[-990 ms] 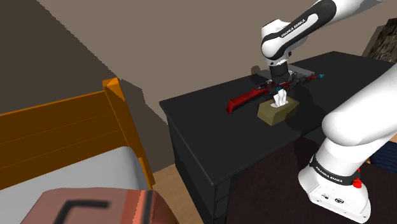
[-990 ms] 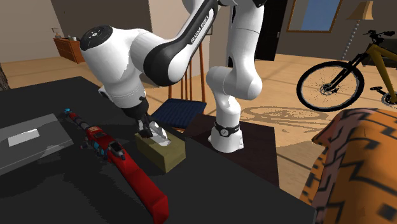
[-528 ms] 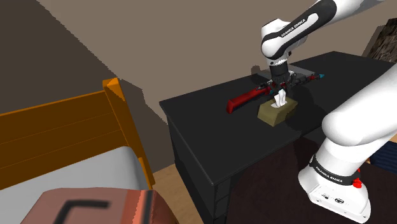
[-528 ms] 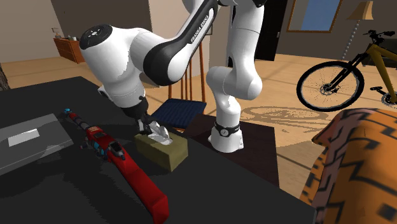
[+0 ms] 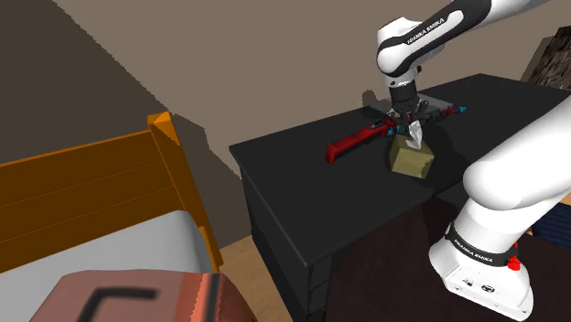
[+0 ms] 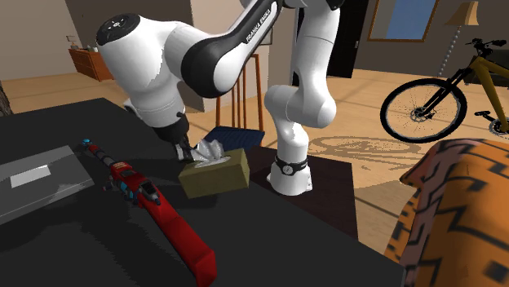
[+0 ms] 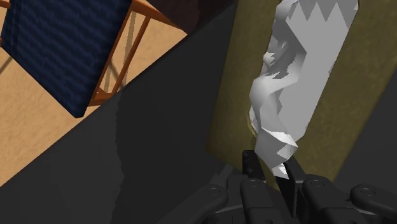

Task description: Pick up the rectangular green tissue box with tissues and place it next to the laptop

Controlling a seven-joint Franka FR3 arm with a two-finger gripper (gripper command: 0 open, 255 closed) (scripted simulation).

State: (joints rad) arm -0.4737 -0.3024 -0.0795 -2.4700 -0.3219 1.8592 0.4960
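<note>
The olive-green tissue box [image 5: 412,161] [image 6: 216,174] [image 7: 232,95] hangs tilted just above the black tabletop [image 5: 302,183]. A white tissue [image 6: 210,152] [image 7: 286,83] sticks out of its top slot. My gripper [image 5: 409,131] [image 6: 189,153] [image 7: 270,167] comes down from above and is shut on the end of that tissue; the fingers pinch the tissue, not the box walls. The grey laptop [image 6: 37,181] lies shut and flat at the second exterior view's left, beyond a red tool.
A long red and black tool [image 5: 352,144] [image 6: 163,214] lies on the tabletop between box and laptop. A wooden chair with a blue seat [image 6: 232,143] [image 7: 63,44] stands beside the table. An orange bed frame [image 5: 91,183] and a bicycle [image 6: 440,90] stand farther off.
The fingers closed on the tissue. The box, flat on the table before, has risen a little, turned and tilted, and the hand has moved up with it.
</note>
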